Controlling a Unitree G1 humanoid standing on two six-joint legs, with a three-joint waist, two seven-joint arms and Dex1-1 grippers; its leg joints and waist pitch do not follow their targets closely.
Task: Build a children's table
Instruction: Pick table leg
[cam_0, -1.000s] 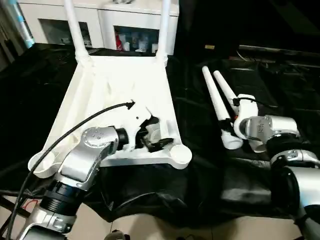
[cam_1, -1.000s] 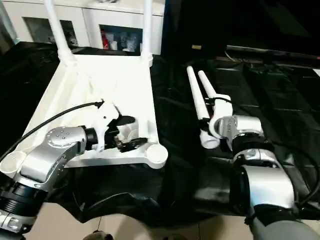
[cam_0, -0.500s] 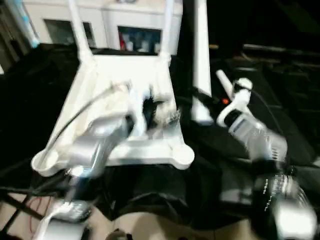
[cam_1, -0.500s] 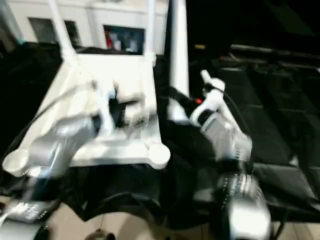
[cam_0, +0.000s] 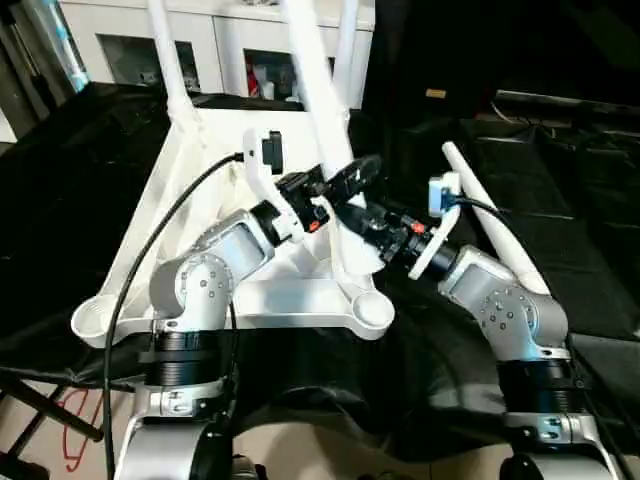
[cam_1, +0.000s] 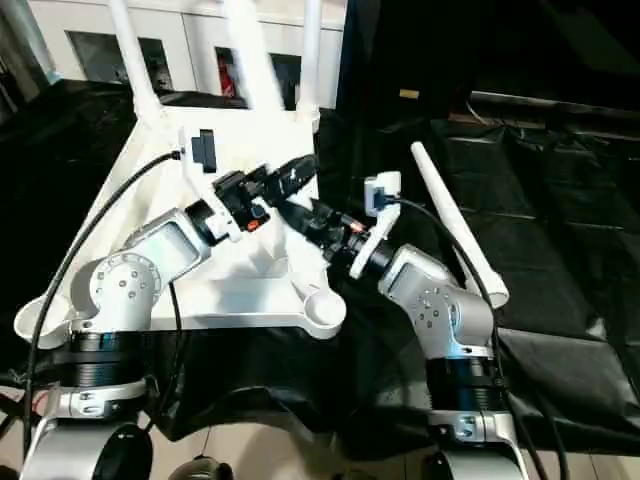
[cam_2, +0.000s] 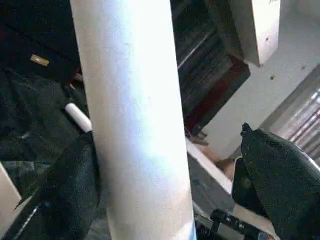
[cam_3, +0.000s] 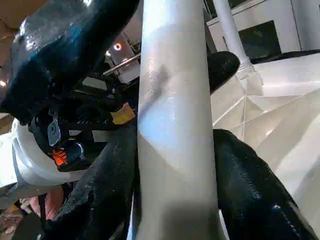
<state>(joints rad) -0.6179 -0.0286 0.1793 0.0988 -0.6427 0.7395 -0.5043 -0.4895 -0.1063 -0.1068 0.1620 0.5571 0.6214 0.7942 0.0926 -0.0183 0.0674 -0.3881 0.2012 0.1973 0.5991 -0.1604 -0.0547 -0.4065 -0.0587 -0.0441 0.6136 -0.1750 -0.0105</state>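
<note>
Two legs stand fitted; right pincer (cam_0: 372, 224) clamps the third leg (cam_0: 318, 110), left pincer (cam_0: 345, 180) spread around it. Seat it squarely in the tabletop (cam_0: 150, 215) socket.

Tabletop (cam_0: 200, 250) lies upside down on the left, two legs (cam_0: 165, 60) standing at its far corners. A third leg (cam_0: 318, 110) rises over its near right part, held by the right gripper (cam_0: 372, 225); the fourth leg (cam_0: 490, 215) lies to the right; cabinet (cam_0: 130, 40) behind.
</note>
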